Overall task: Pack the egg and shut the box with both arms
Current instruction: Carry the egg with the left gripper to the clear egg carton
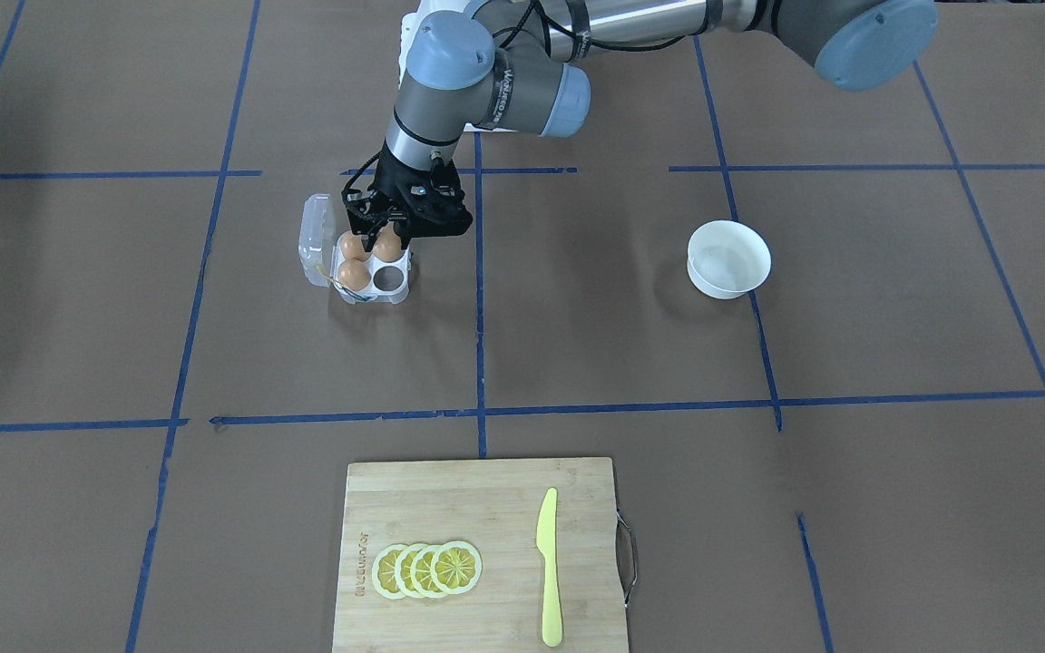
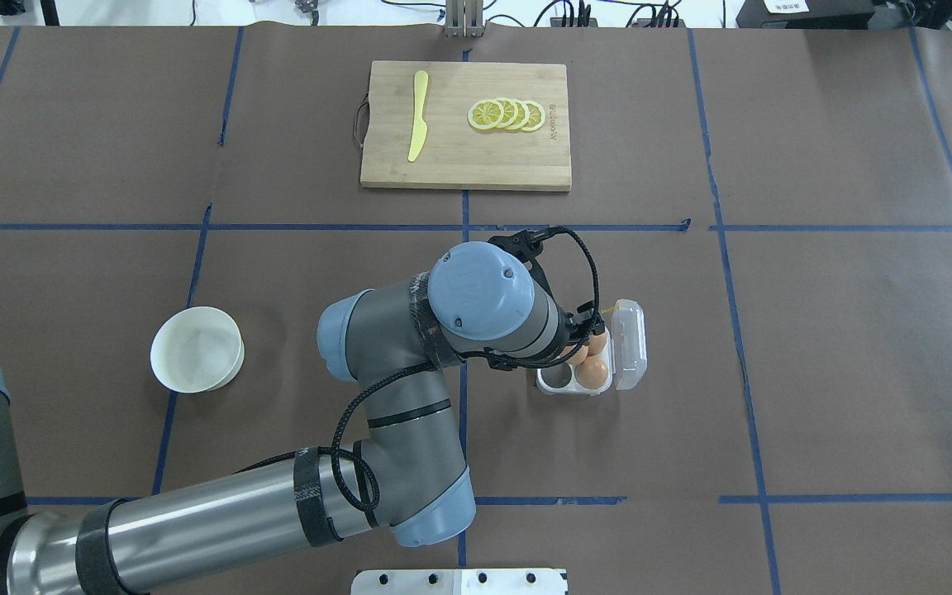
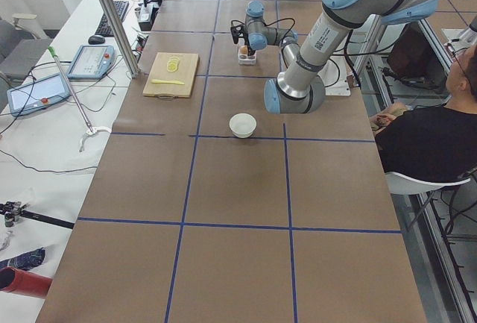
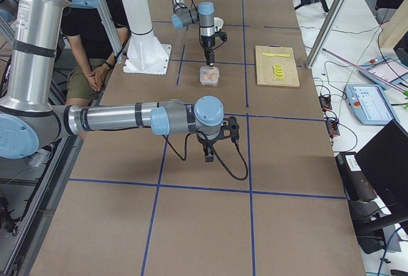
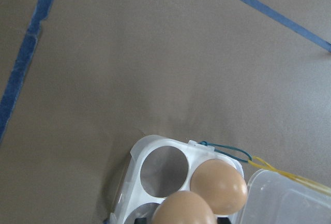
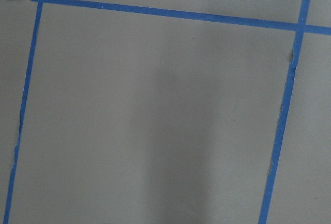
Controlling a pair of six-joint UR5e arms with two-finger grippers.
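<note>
Egg (image 1: 386, 247) looks held above upper-right cell of egg carton (image 1: 395, 295) left of frame centre, left gripper (image 1: 386, 234) gripping it; lower it in, release gently, lift straight up, then swing lid (image 1: 316, 238) over.

Brown table (image 1: 577, 345) w/ box (image 1: 316, 240), bowl (image 1: 729, 260), board (image 1: 450, 490)

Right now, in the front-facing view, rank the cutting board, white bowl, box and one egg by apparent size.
1. cutting board
2. box, lid open
3. white bowl, only slightly smaller than the box
4. egg
</note>
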